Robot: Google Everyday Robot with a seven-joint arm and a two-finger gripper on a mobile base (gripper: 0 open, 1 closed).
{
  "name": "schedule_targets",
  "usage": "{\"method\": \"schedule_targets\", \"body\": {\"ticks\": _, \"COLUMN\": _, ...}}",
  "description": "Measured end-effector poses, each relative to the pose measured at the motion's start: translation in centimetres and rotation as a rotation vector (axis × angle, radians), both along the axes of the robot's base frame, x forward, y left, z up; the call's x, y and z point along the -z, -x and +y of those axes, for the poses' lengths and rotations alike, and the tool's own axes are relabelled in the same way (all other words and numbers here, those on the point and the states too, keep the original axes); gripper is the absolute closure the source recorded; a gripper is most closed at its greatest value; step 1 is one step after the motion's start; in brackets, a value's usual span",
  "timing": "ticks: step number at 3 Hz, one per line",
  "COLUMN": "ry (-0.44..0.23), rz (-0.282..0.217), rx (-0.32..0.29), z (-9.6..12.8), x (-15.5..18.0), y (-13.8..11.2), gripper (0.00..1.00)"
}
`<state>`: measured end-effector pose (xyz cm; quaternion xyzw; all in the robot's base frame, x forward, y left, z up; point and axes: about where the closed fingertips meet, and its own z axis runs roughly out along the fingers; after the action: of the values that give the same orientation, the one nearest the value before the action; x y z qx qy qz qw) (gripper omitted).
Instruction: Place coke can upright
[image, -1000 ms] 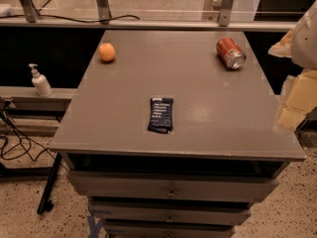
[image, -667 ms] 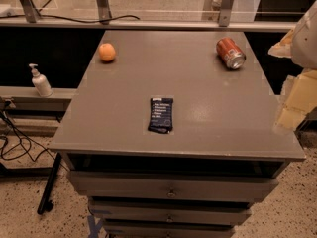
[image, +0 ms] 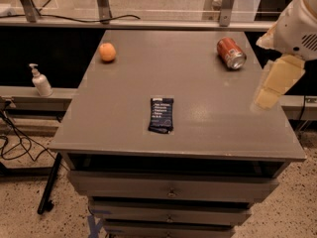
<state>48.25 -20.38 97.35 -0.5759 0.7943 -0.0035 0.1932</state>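
Orange [image: 107, 52] at far-left of table [image: 198, 108]; dark snack bar [image: 161, 115] mid-front; pump bottle [image: 40, 81] on left ledge.

Coke can [image: 231, 53]: was red, silver rim. Worktop [image: 124, 108]: was plain grey. Tool [image: 270, 90], at worktop's right edge: was cream. Fruit [image: 107, 52]: orange. Packet [image: 161, 114]: dark navy, white lettering.

The light was soft and even and seemed to come from above. The grey counter [image: 124, 108] carried a pale sheen a little toward 3 o'clock from its middle, just right of the dark packet [image: 161, 114]. The coke can [image: 231, 53] at 1 o'clock showed a bright glint on its silver end. The orange [image: 107, 52] at 11 o'clock cast only a short, weak shadow. The tool [image: 270, 90] at 3 o'clock was strongly lit, almost washed out. The recess [image: 168, 165] below the counter's top was nearly black.
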Motion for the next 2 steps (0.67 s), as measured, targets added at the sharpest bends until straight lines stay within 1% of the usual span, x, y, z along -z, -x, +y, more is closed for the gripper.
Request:
{"method": "schedule_targets", "body": {"ticks": 1, "ry": -0.060, "rz": 0.007, "rx": 0.126, "z": -0.2, "x": 1.1, "y": -4.6, "gripper": 0.00}}
{"method": "schedule_targets", "body": {"ticks": 2, "ry": -0.066, "rz": 0.002, "rx": 0.310, "z": -1.9, "x": 2.9, "y": -8.5, "gripper": 0.00}}
